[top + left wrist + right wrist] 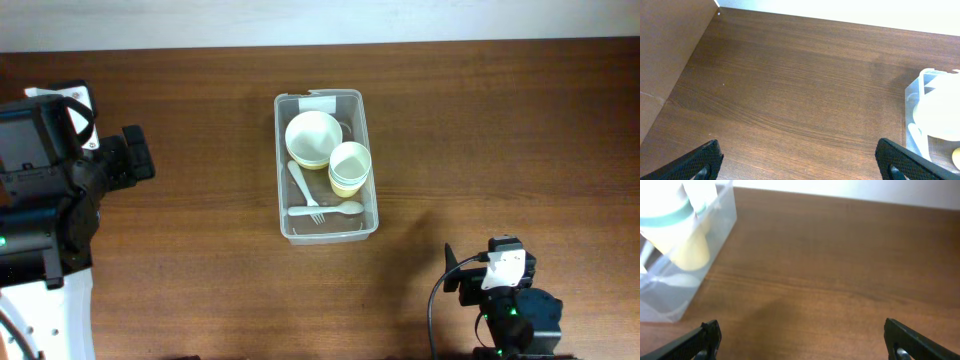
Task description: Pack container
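My L claw (800, 167) is sitting at the left side of the table (200, 270), fingers spread wide, gripping nothing, just bare wood btwn them. Mid-table, nearer the far edge, the container (280, 170) is resting well apart from both claws. It's holding stacked pale bowls (313, 135) at its far end, stacked cups (350, 167) just right of them, and a fork (303, 186) and spoon (327, 211) lying toward its near end. My R claw (800, 342) is hanging at the near right, also spread wide w/ nothing in it, the container showing off to its left.
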Controlling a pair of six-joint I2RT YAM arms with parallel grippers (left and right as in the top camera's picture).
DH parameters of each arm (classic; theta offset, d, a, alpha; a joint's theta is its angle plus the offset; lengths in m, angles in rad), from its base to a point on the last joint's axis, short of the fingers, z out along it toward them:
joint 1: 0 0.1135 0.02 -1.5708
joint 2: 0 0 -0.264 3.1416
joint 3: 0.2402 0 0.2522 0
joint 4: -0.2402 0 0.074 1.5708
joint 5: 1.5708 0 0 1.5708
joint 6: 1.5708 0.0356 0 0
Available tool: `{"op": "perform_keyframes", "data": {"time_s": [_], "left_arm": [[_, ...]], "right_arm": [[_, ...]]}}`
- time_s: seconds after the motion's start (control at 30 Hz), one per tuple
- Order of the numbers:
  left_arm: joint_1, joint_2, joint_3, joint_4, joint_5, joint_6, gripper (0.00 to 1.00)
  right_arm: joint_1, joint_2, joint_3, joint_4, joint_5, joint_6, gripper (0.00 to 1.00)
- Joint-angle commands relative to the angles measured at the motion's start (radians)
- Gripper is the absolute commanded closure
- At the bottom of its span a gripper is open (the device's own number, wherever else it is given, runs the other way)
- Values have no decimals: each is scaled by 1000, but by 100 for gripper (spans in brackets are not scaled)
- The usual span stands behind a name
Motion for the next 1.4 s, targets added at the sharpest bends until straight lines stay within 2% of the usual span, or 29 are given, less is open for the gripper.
{"op": "perform_keyframes", "data": {"time_s": [0.0,0.73,0.87,0.97,1.1,1.27,1.33,1.37], "left_arm": [[5,0,3,2,6,-13,0],[-9,2,3,-2,7,-13,0],[-36,-45,2,-24,-63,38,0],[-60,-105,-26,-20,-44,39,0],[-59,-234,-229,77,-19,40,0],[-59,-476,-686,407,68,40,0],[-59,-618,-927,552,137,40,0],[-59,-652,-978,577,150,40,0]], "right_arm": [[-7,-13,-40,4,8,-7,1],[-6,-14,-44,11,9,-7,1],[-6,-14,-44,11,9,-7,1],[-6,-14,-44,11,9,-7,1],[-6,-14,-44,11,9,-7,1],[-6,-14,-44,11,9,-7,1],[-6,-14,-44,11,9,-7,1],[-6,-14,-44,11,9,-7,1]]}}
